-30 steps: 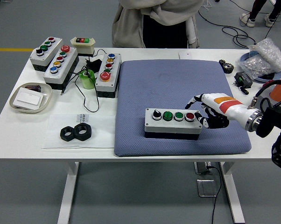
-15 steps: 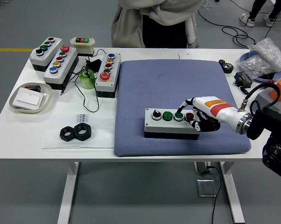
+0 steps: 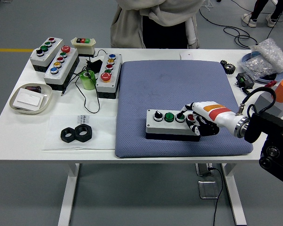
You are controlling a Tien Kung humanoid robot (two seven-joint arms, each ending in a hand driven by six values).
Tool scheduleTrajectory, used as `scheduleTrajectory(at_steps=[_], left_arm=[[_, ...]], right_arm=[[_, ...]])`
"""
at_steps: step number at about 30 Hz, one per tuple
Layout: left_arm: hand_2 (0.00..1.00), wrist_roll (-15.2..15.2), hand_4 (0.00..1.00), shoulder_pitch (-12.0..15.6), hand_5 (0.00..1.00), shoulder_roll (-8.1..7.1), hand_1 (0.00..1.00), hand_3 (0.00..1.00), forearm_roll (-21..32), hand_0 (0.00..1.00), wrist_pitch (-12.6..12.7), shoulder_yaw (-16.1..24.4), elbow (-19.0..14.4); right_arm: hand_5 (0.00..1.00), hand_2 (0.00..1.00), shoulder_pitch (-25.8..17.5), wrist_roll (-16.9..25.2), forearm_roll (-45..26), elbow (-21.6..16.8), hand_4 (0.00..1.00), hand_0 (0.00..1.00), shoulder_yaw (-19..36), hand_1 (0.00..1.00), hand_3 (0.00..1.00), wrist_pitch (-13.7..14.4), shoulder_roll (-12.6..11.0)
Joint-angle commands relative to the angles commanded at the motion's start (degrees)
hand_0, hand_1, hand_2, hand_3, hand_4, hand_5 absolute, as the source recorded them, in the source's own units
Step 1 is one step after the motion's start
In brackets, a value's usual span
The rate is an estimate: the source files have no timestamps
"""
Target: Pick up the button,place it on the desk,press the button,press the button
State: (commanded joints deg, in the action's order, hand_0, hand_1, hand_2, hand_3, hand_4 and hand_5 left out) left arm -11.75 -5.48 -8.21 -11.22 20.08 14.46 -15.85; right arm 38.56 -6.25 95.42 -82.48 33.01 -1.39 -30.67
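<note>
Nearest the camera, on the white counter [image 3: 146, 153], two black hex nuts [image 3: 77, 133] lie side by side on a clear plastic sheet at the left. Just beyond, the grey four-button control box [image 3: 173, 124] sits on the front half of the blue-grey quilted pad [image 3: 179, 87], and the robot's right hand [image 3: 201, 119], white-shelled with an orange band, is over the box's right end. Its fingers [image 3: 186, 111] are curled down onto the box top by the red button; whether they actually press it cannot be told. The black right arm trails off to the right edge. Out left, a beige oval dish [image 3: 30, 98] holds a white card. Farther back, three more grey button boxes [image 3: 61, 63] stand in a cluster with a green tape roll [image 3: 88, 80]. At the far edge, a person in a beige hooded top [image 3: 155, 21] stands behind the counter.
</note>
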Motion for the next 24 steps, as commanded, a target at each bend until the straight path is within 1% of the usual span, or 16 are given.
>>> scheduleTrajectory(at_steps=[9, 17, 20, 24], left_arm=[[0.872, -0.08, 0.562, 0.09, 0.998, 0.04, 0.795, 0.793, -0.19, 0.763, 0.01, 0.13, 0.02], [0.872, -0.29, 0.562, 0.23, 0.998, 0.08, 0.795, 0.791, -0.69, 0.763, 0.04, 0.46, 0.03], [0.872, -0.42, 0.562, 0.27, 0.998, 0.11, 0.795, 0.790, -1.04, 0.763, 0.03, 0.66, 0.05], [0.872, -0.49, 0.562, 0.39, 0.998, 0.15, 0.795, 0.790, -1.29, 0.763, 0.02, 0.85, 0.06]], right_arm=[[0.002, 0.084, 0.41, -0.22, -0.02, -0.16, 0.451, 0.045, -1.02, 0.002, 0.664, -0.57, -0.05], [0.002, 0.083, 0.66, -0.48, 0.05, 0.05, 0.450, 0.044, -1.61, 0.002, 0.666, -0.43, -0.20], [0.002, 0.085, 0.58, -0.40, 0.15, -0.21, 0.457, 0.049, -1.20, 0.002, 0.669, -0.18, -0.33], [0.002, 0.085, -0.21, 0.23, 0.14, -1.77, 0.457, 0.049, 1.94, 0.002, 0.669, 1.27, -0.65]])
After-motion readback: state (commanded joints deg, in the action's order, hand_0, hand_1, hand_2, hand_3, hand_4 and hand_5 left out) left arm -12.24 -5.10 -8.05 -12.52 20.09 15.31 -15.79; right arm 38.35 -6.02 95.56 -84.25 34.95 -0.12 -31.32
